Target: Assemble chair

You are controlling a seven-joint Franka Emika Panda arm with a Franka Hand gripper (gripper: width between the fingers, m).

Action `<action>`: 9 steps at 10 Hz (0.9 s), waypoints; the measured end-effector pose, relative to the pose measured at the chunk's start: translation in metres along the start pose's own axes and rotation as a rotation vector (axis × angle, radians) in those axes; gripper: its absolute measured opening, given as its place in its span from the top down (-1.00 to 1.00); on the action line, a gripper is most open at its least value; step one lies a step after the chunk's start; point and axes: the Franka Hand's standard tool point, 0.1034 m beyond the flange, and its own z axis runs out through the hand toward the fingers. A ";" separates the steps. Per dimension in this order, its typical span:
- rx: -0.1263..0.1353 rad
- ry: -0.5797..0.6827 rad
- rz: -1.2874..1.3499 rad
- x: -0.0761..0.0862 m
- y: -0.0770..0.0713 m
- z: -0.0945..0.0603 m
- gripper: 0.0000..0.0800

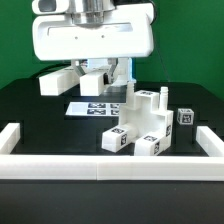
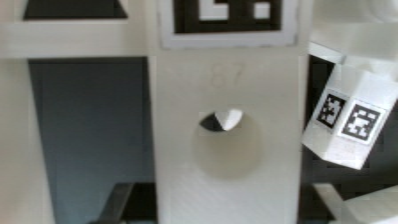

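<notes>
a: where does everything sit, biggest first?

b: the black counter (image 1: 35,125) carries the marker board (image 1: 92,108). the partly built chair (image 1: 140,125) stands just beside the board, on the exterior view's right of it. a small cube (image 1: 185,117) lies farther out on that same side. the hand (image 1: 97,76) hangs over the board and looks closed on a white bar (image 1: 62,81), held clear of the counter.

a: what could go wrong from here?

b: my guess is the bar sticks out well to one side of the grip, so it could swing or slip on the way down. a skewed end would then jam against the chair or shove it across the counter.

a: and what does each view add?

b: only the exterior view shows the board and the gap between bar and chair. only the wrist view shows the bar's round hole (image 2: 222,120) and its tag (image 2: 226,15). i can't make out the fingertips there.
</notes>
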 end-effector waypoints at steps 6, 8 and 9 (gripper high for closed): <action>-0.003 -0.029 0.222 0.000 -0.050 -0.009 0.27; -0.003 -0.030 0.227 0.000 -0.051 -0.008 0.27; -0.003 -0.030 0.258 0.000 -0.051 -0.008 0.27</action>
